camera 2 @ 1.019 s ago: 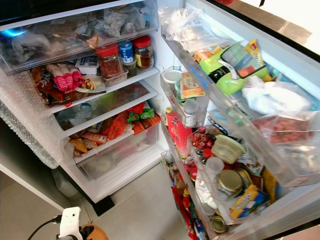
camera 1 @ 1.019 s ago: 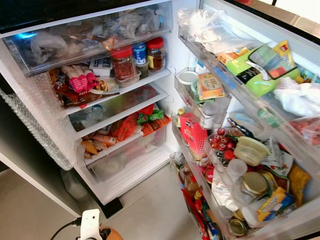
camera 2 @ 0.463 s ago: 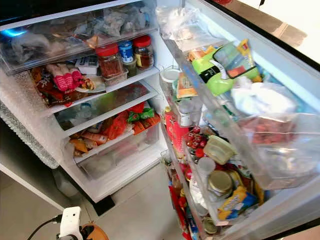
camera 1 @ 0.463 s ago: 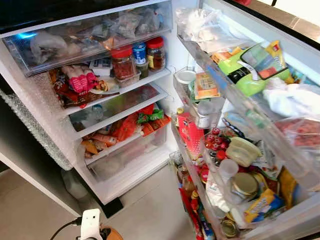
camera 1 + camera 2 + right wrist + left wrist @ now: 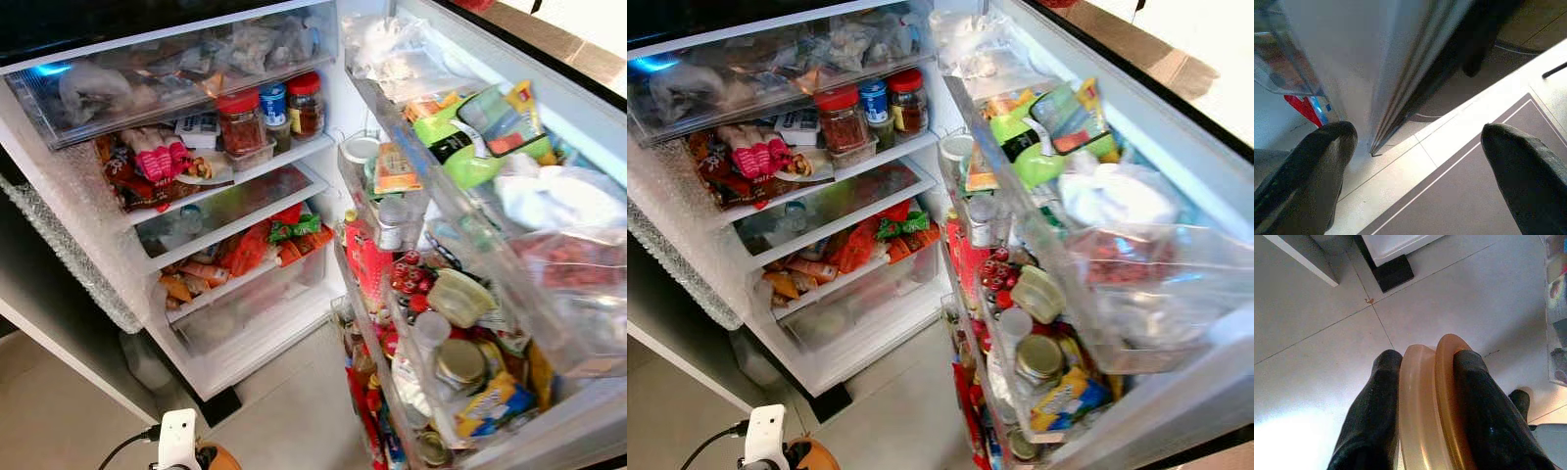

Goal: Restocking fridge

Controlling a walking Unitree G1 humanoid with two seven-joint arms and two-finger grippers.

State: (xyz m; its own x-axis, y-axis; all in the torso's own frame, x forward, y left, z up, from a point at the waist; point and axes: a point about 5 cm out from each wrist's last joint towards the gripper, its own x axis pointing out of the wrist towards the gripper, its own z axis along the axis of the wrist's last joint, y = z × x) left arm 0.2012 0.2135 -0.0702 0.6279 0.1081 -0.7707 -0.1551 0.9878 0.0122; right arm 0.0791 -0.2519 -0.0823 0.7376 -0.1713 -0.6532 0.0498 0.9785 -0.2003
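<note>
The fridge stands open before me, its shelves [image 5: 230,176] packed with jars [image 5: 242,122] and packets. Its door [image 5: 563,108] hangs to the right, the door racks [image 5: 431,323] crammed with bottles, tins and bags. Low at the bottom edge, over the floor, my left gripper [image 5: 1425,357] is shut on an amber, translucent round container [image 5: 1430,406] held edge-on between the two fingers; its orange rim [image 5: 214,458] peeks up in the left eye view. My right gripper [image 5: 1415,147] is open beside the door's outer edge [image 5: 1400,73], nothing between its fingers.
A clear drawer [image 5: 245,308] sits at the fridge bottom. Bubble wrap [image 5: 69,245] hangs along the left side next to a dark cabinet [image 5: 49,333]. Pale tiled floor [image 5: 294,411] lies in front. A cable [image 5: 122,448] runs by my left wrist.
The fridge door with its loaded racks has swung leftward, toward the fridge body. The interior shelves and my left gripper with the amber container stay put.
</note>
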